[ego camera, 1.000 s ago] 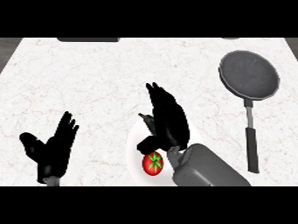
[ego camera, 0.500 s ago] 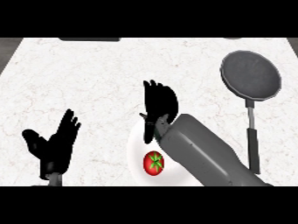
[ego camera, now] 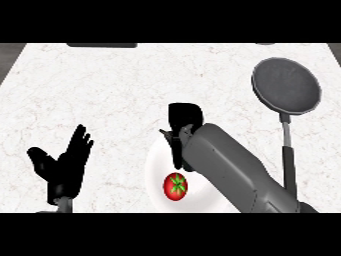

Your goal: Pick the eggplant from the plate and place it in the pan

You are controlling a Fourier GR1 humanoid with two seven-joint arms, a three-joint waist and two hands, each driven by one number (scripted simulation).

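The right hand (ego camera: 182,120) hangs, tipped steeply downward, over the 12 o'clock rim of the white plate (ego camera: 156,167). It shows only as a dark block with thin dark parts below it. Seen from this angle, whether it is released, clenched or grasping anything cannot be told. It partly hides the eggplant, whose stem tip shows at the hand's left side. Behind it the grey right forearm (ego camera: 236,172) runs off toward 5 o'clock, crosses the plate's right side and hides that part of the rim.

The other thing on the plate is a red round tomato (ego camera: 176,186) with a green star-shaped top, not the task's eggplant. It lies in the plate's lower half, at about 6 o'clock from the right hand and apart from it, just beside the forearm's left edge.

The left hand (ego camera: 61,167) rests at 9 o'clock from the plate, well apart from it, near the lower edge of the view. It is released, with fingers straight and spread upward and the thumb out to the left, and it holds nothing.

The pan (ego camera: 286,85), dark grey and round, lies at 2 o'clock from the right hand, with nothing in it. Its handle (ego camera: 286,150) points straight to 6 o'clock, passing just right of the forearm.

All of this sits on the white marbled counter (ego camera: 114,90). A dark slab (ego camera: 103,45) lies at the counter's far edge, at about 11 o'clock from the plate.
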